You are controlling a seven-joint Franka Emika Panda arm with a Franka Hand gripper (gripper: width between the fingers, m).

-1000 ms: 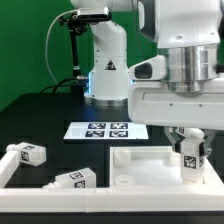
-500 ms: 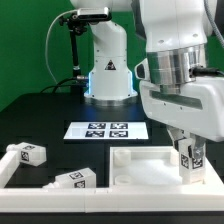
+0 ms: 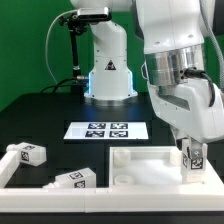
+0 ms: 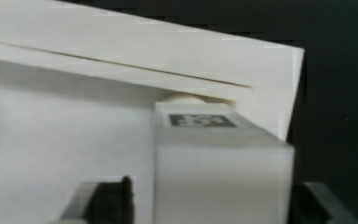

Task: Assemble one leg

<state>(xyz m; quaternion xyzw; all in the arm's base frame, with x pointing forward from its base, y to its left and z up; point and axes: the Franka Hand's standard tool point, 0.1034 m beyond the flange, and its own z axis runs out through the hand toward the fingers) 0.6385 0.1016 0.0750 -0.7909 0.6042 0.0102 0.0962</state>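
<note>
The stubby white plastic leg [image 3: 192, 160], blocky with a black-and-white square tag on its face, stands upright at the near corner of the big white square tray-like panel [image 3: 140, 160] on the exterior view's right. The arm's two-finger gripper [image 3: 191, 150] is open around it from above, dark fingers on either side. In the wrist view the leg [image 4: 217, 160] fills the middle, matte grey-white, tag [image 4: 202, 121] blurred; its tip sits against a small rounded nub at the panel's raised corner [image 4: 247, 75]. Dark fingers [image 4: 101, 203] are cut off at the frame edge, contact surfaces hard to make out.

The panel is smooth, glossy plastic with a raised rim; a small round boss [image 3: 124, 179] shows inside it. Two more white tagged pegs lie loose on the black table [image 3: 40, 115]: one [image 3: 27, 153] near the exterior view's left edge, one [image 3: 73, 178] tilted beside the panel. A white L-shaped rail [image 3: 12, 172] borders that side. The flat marker board [image 3: 108, 129] lies behind, near the robot base [image 3: 108, 60].
</note>
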